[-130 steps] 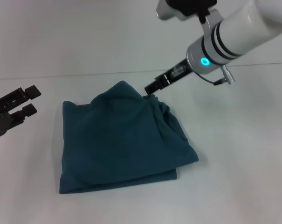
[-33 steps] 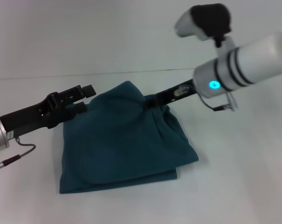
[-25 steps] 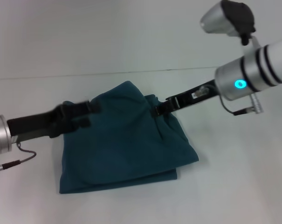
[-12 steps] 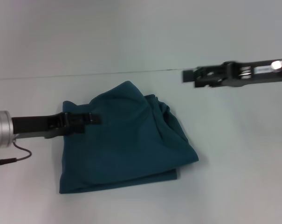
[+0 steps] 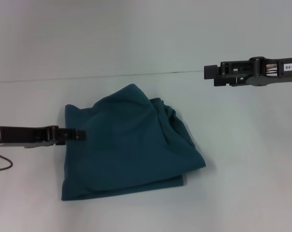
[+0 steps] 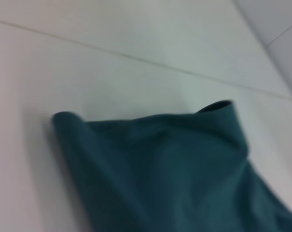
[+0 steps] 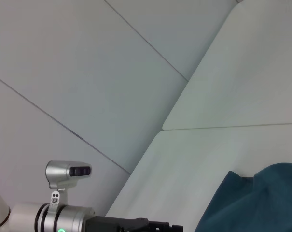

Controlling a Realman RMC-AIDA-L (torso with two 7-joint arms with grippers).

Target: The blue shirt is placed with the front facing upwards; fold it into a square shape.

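Note:
The blue shirt [image 5: 126, 147] lies folded into a rough, rumpled square at the middle of the white table, with no lettering showing. Its far right corner is bunched into creases. My left gripper [image 5: 77, 134] points in from the left, level with the shirt's left edge and seen edge-on. High at the right, my right gripper [image 5: 209, 72] hangs well clear of the cloth. The left wrist view shows the shirt [image 6: 174, 169] close up. In the right wrist view a corner of the shirt [image 7: 254, 200] and my left arm [image 7: 59, 212] appear.
The white table [image 5: 242, 169] stretches bare around the shirt on all sides. A thin seam line [image 5: 136, 75] runs across behind the shirt. Grey wall panels [image 7: 88, 72] stand beyond.
Both grippers have moved: the left one came down and in toward the shirt's left edge, the right one rose and moved off to the right. The shirt has kept its shape.

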